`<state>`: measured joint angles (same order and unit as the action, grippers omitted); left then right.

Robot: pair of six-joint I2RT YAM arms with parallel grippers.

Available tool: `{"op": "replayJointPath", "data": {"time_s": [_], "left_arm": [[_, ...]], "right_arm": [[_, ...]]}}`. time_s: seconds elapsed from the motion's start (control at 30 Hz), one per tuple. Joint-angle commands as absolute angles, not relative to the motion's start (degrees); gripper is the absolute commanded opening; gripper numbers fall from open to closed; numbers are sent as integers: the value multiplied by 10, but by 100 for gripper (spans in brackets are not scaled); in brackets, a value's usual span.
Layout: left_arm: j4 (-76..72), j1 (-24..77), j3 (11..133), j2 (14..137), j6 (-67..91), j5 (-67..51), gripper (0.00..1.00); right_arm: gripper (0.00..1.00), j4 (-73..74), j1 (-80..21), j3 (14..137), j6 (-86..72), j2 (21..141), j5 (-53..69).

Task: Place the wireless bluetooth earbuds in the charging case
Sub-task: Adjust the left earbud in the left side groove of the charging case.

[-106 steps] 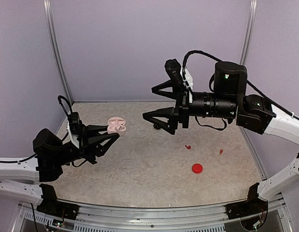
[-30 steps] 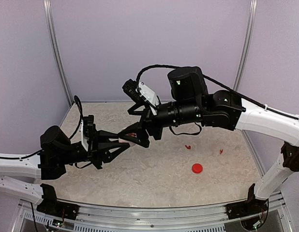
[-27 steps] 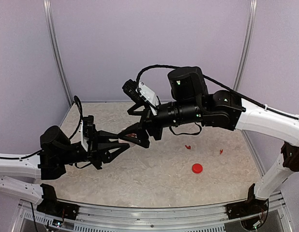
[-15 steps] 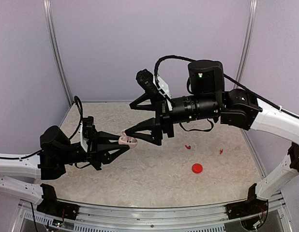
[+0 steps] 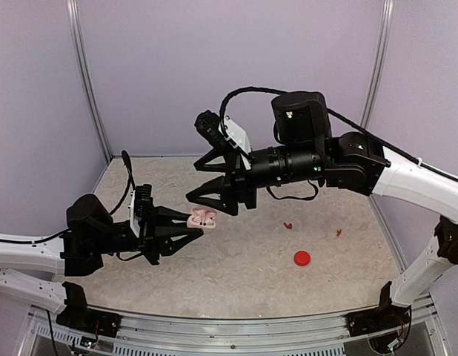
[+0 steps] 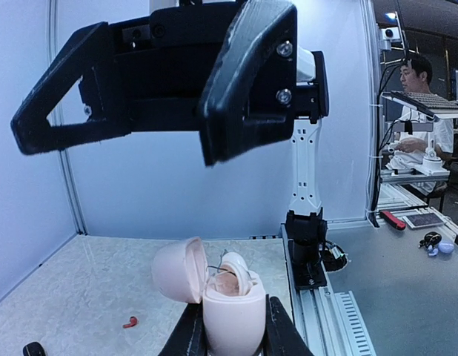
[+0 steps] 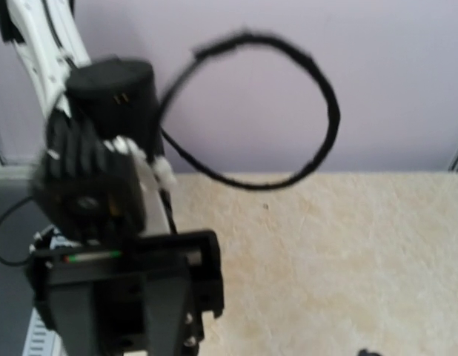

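Note:
My left gripper [image 5: 196,222] is shut on a pinkish charging case [image 5: 202,218] and holds it above the table with its lid open. In the left wrist view the case [image 6: 233,311] stands upright between my fingers, lid [image 6: 177,271] swung left, and a whitish earbud [image 6: 240,268] sits in it. My right gripper [image 5: 193,183] is open and empty, just above and behind the case; it fills the top of the left wrist view [image 6: 177,81]. Two red earbuds [image 5: 287,225] [image 5: 339,232] lie on the table; one shows in the left wrist view [image 6: 130,322].
A red round case [image 5: 302,258] lies on the beige table [image 5: 236,274] right of centre. The right wrist view is blurred and shows the left arm's wrist [image 7: 103,222], a black cable [image 7: 318,89] and bare table [image 7: 347,252]. Purple walls close the back and sides.
My right gripper came in to the case, then drew back up and is now less wide open than before. My left gripper moved a little right and forward with the case.

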<state>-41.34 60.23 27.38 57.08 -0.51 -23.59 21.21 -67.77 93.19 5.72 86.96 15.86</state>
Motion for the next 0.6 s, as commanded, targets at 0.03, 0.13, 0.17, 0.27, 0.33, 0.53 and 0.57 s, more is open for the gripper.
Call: {"op": "replayJointPath", "data": {"time_s": [0.03, 0.13, 0.17, 0.27, 0.33, 0.53, 0.57], "left_arm": [[-419, 606, 291, 571, -15, -239, 0], [-421, 606, 288, 568, -13, -236, 0], [-422, 606, 287, 566, -13, -235, 0], [-423, 606, 284, 563, -13, -234, 0], [-424, 606, 283, 561, -13, -234, 0], [-430, 606, 278, 558, -11, -234, 0], [-431, 605, 278, 558, -11, -233, 0]], "right_arm": [[73, 231, -675, 939, 54, 893, 146], [73, 227, -674, 925, 51, 894, 146], [73, 227, -674, 921, 51, 894, 143], [73, 229, -670, 913, 47, 893, 136], [73, 229, -668, 905, 46, 890, 133], [72, 237, -668, 896, 49, 887, 126], [72, 237, -668, 897, 49, 885, 127]]}}
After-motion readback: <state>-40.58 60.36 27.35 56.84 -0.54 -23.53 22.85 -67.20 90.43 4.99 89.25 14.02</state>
